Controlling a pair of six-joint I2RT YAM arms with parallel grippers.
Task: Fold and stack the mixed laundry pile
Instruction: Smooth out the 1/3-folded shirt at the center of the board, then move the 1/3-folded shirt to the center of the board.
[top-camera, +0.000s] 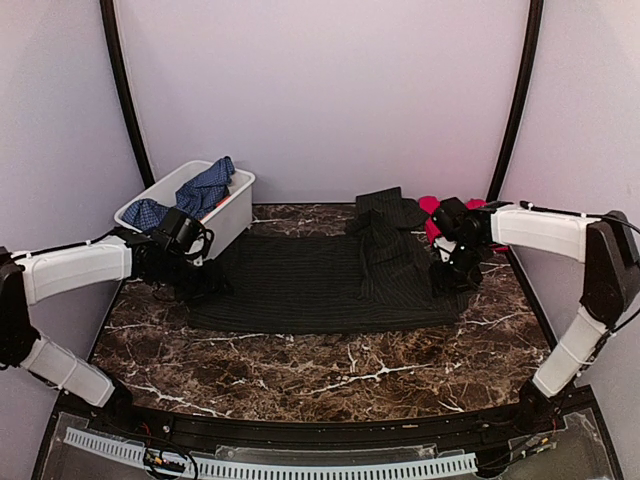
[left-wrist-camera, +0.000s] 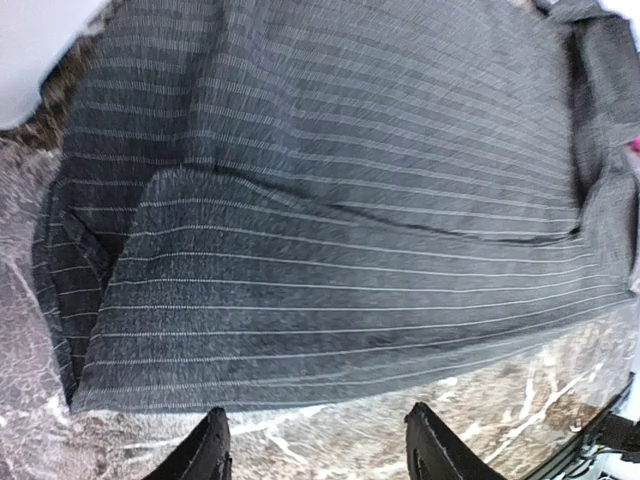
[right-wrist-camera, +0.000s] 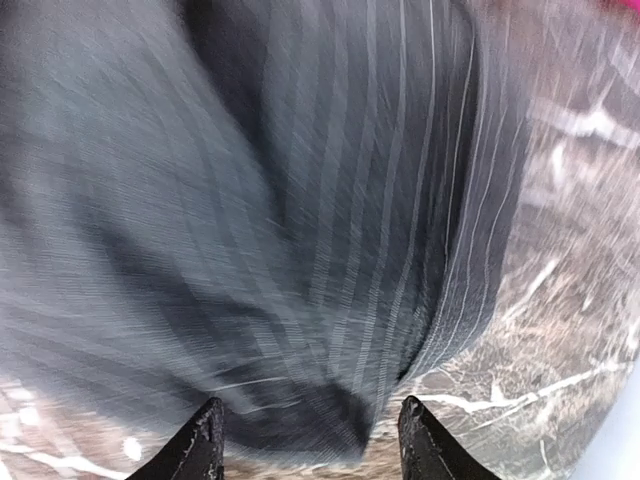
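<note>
Jaws apart at both ends of the pinstriped shirt
It lies spread across the middle of the marble table; the left gripper sits at its left edge, fingers parted over bare marble with the hem just beyond the tips; the right gripper is over the bunched right edge, fingers parted, cloth just ahead of them; a red cloth lies far right
</note>
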